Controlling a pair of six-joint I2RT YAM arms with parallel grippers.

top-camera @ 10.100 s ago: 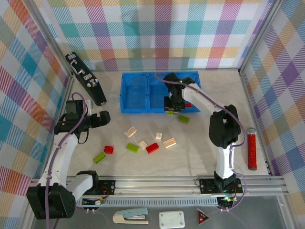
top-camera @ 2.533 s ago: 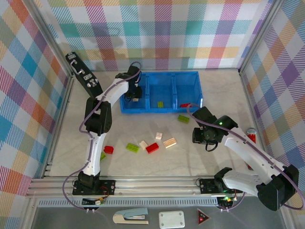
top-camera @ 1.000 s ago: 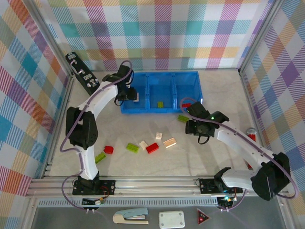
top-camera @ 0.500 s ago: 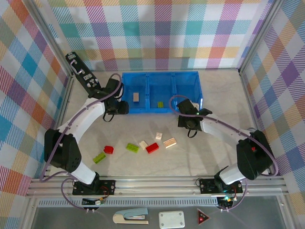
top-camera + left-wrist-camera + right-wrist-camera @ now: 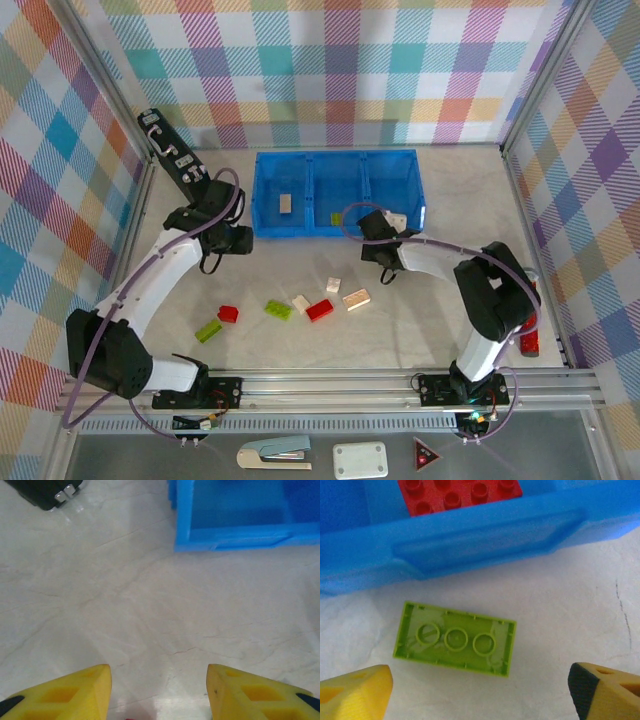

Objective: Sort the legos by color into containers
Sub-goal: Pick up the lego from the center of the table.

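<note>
One brick under way as a step, not yet as a grasp: right gripper [image 5: 479, 675] spread wide and empty astride the lime-green studded plastic brick [image 5: 455, 639], lying underside-up on the pale marbled tabletop [image 5: 545, 605] just beside the near wall of the bright blue three-compartment plastic tray [image 5: 485, 540], at 6 o'clock from the red studded brick [image 5: 465, 492] inside. Next, probably: lower, close on its two ends, lift to the middle compartment [image 5: 330, 190] at 9 o'clock. Also parted and holding nothing: left gripper [image 5: 159, 672], at 8 o'clock of the tray.
</note>
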